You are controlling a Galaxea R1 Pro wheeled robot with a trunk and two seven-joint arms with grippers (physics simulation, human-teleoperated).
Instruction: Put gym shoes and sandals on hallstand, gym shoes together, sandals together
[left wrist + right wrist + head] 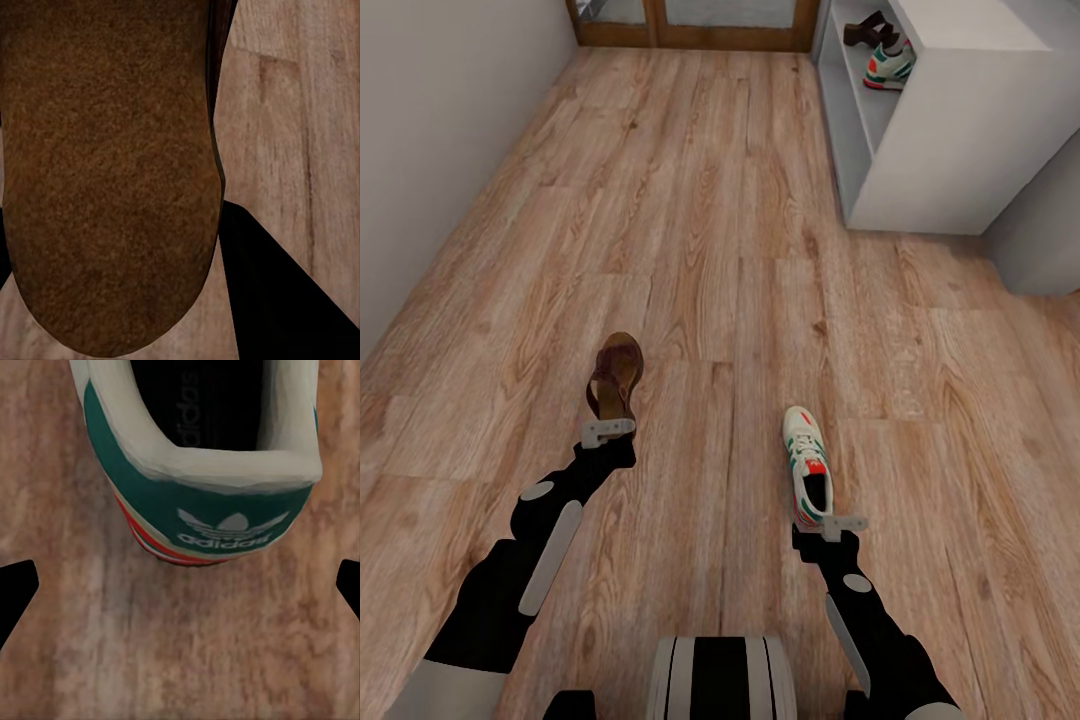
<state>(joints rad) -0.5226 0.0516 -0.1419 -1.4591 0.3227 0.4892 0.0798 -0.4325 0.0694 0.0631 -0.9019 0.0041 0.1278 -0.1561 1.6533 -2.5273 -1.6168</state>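
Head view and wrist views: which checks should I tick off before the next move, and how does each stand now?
1. Right gripper open: ok; its fingertips sit wide apart.
2. Gym shoe heel centred between them: ok.
3. Fingers around that heel: not ok; it lies ahead of them.
4. Left gripper hold on the sandal: cannot tell; its sole sits close to the wrist camera.
5. Room on the hallstand: ok; bare shelf beside the shelved sandal and shelved gym shoe.
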